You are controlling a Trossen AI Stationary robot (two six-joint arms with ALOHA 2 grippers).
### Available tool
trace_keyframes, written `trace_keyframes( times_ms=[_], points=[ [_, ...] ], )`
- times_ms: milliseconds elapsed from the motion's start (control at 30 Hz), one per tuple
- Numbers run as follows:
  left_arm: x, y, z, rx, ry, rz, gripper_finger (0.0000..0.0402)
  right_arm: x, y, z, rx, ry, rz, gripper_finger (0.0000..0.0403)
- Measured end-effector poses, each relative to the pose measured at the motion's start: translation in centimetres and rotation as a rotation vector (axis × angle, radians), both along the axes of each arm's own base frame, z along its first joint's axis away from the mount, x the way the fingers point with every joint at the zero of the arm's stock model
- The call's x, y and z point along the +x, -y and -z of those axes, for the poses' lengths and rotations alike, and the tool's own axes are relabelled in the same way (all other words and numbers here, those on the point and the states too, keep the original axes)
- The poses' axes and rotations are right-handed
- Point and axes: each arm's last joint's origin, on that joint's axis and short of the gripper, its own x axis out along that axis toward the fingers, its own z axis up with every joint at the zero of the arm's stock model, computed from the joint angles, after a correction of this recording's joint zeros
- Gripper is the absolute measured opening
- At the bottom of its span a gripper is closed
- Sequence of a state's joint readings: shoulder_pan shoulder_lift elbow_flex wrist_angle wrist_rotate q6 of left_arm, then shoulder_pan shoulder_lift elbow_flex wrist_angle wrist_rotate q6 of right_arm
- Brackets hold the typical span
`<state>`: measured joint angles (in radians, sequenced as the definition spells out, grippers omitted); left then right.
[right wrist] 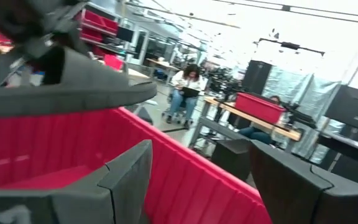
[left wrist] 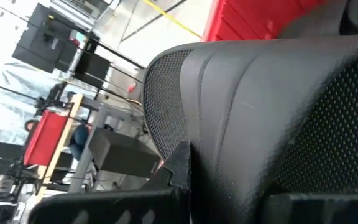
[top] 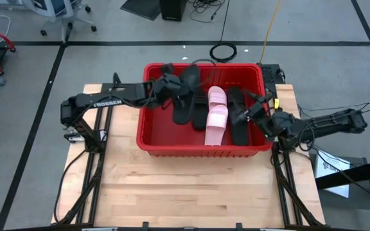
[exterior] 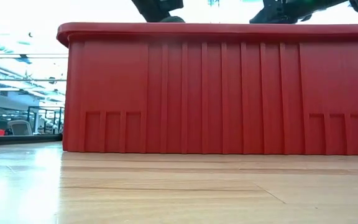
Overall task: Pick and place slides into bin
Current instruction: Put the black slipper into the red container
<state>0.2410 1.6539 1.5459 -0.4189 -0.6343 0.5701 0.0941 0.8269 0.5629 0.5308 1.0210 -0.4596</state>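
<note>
Left hand (top: 172, 83) clamped, arm extended inward; right hand (top: 257, 108) fingers apart.

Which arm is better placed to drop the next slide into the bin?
Left. The left gripper holds a black slide above the bin. The right gripper, at the bin's right wall, holds nothing.

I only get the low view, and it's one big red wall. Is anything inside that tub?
Observer: Yes, the bin holds one pink slide and several black ones.
Visitor: What are the arms doing?
Observer: The left claw grips a black slide above the bin's far side.
Visitor: And the other?
Observer: The right claw hangs open and empty at the bin's right rim.
</note>
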Motion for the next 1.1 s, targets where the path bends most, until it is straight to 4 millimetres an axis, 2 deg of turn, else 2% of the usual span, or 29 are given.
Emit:
trace_keyframes(
  times_ms=[167,500,700,800,1100],
  points=[
    [1.2,0.3,1.4,-0.006,-0.025,0.004,0.0031,-0.1,1.0,-0.1,-0.004,0.009,0.059,0.0254],
    [4.4,-0.3,6.0,-0.057,-0.129,-0.059,0.0031,-0.1,2.1,0.4,0.013,-0.023,0.107,0.0254],
    [6.1,-0.5,7.4,-0.093,-0.182,-0.116,0.0031,0.0,2.3,0.5,0.025,-0.011,0.050,0.0254],
    [6.3,-0.4,7.9,-0.105,-0.180,-0.153,0.0031,0.0,2.4,0.6,0.030,-0.010,0.056,0.0254],
    [6.9,2.2,9.5,-0.187,-0.170,-0.156,0.0030,0.0,2.7,0.8,0.032,-0.029,0.071,0.0254]
  ],
)
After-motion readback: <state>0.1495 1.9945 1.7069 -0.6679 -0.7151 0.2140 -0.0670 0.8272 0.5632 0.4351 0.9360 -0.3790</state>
